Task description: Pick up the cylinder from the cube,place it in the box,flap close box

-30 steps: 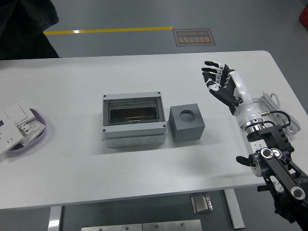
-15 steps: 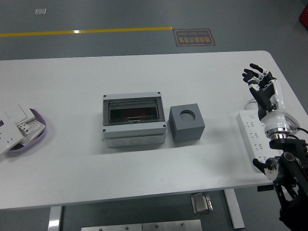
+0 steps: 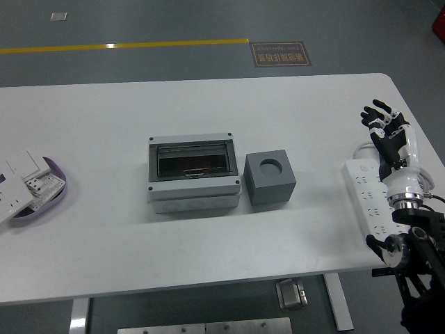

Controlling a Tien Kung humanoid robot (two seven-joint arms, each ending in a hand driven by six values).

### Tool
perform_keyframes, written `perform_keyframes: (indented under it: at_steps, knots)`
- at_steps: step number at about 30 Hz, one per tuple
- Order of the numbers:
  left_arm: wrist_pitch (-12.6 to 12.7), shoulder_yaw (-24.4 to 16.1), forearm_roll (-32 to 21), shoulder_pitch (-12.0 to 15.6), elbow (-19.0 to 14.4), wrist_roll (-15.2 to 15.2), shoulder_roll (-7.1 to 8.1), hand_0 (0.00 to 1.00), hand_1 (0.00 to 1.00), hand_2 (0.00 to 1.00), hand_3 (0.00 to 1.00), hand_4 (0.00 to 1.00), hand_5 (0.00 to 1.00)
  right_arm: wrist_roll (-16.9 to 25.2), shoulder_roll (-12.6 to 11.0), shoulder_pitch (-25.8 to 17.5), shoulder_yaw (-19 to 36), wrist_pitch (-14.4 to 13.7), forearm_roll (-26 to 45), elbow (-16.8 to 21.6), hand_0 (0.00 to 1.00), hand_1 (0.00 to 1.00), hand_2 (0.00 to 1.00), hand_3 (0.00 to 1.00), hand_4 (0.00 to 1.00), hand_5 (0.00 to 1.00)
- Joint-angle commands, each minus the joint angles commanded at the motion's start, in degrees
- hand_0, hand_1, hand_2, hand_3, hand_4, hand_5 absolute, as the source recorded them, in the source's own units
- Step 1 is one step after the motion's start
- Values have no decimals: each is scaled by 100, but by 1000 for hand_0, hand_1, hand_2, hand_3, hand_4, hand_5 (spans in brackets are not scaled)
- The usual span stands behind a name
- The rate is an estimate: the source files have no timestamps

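Note:
A grey cube with an empty round hole in its top stands mid-table. Just left of it sits the grey box, its dark transparent flap lying flat over the opening. I cannot see the cylinder anywhere; something reddish shows dimly through the flap. My right hand is raised at the table's right edge, far from the cube, fingers spread and holding nothing. The left arm is out of view.
A white power strip with its cable lies at the right edge under my right forearm. A purple-rimmed tray holding white switch plates sits at the left edge. A yellow floor line runs beyond the table.
My right hand has drawn back to the right, from near the cube to the table's right edge, uncovering the power strip. A dark figure at the top left is gone.

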Motion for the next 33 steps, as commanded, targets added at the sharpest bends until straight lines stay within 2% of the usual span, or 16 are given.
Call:
perform_keyframes:
  at_steps: [10,33]
  knots:
    - [-7,27,-19,57,0,-14,52,603,582,558,599,669,277,-15,21,-39,19,36,-36,-53,765,680,649,667,691,253]
    - [65,46,-308,-36,0,-68,-138,603,583,557,598,669,272,25,-26,-28,240,113,67,72,772,680,651,670,710,251]
